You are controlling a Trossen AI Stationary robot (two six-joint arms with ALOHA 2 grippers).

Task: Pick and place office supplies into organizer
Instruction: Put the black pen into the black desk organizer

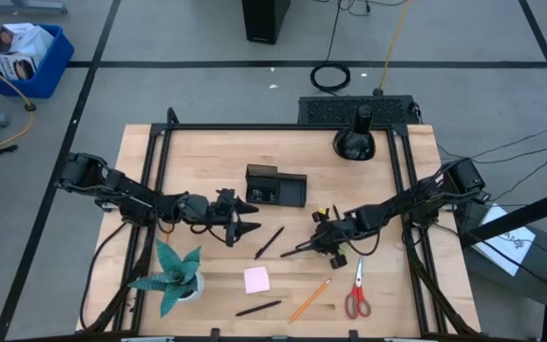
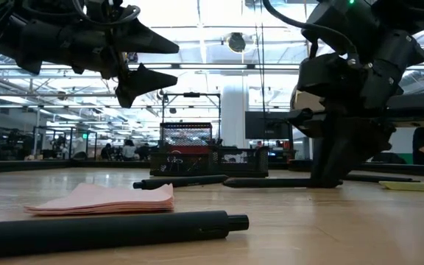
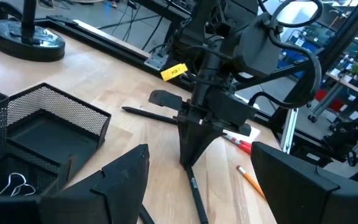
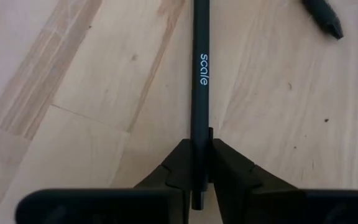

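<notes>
A black pen (image 4: 199, 74) printed "scale" lies on the wooden table, right of centre, with my right gripper (image 1: 313, 245) shut on it. My left gripper (image 1: 248, 217) hovers open above the table, left of centre, fingers pointing toward the right arm, holding nothing. The black mesh organizer (image 1: 275, 185) stands just beyond them, at mid-table. A second black pen (image 1: 269, 242) lies between the grippers. Near the front edge lie a pink sticky-note pad (image 1: 256, 279), a third pen (image 1: 257, 308), an orange pencil (image 1: 309, 299) and red-handled scissors (image 1: 356, 290). My right gripper pinches the pen's barrel (image 4: 198, 134) between its two fingers, close to the pen's right-hand end. The fingers (image 3: 190, 155) slant down from the table's right side, roughly in line with the pen. The pen stretches toward the table's left and lies flat on the wood (image 2: 271, 182).
A teal spiky plant (image 1: 174, 275) in a white pot stands at the front left. A round black domed base (image 1: 354, 141) sits at the far right. A small yellow tag is fixed to the right gripper's wrist. Black frame rails (image 1: 160, 171) border the table.
</notes>
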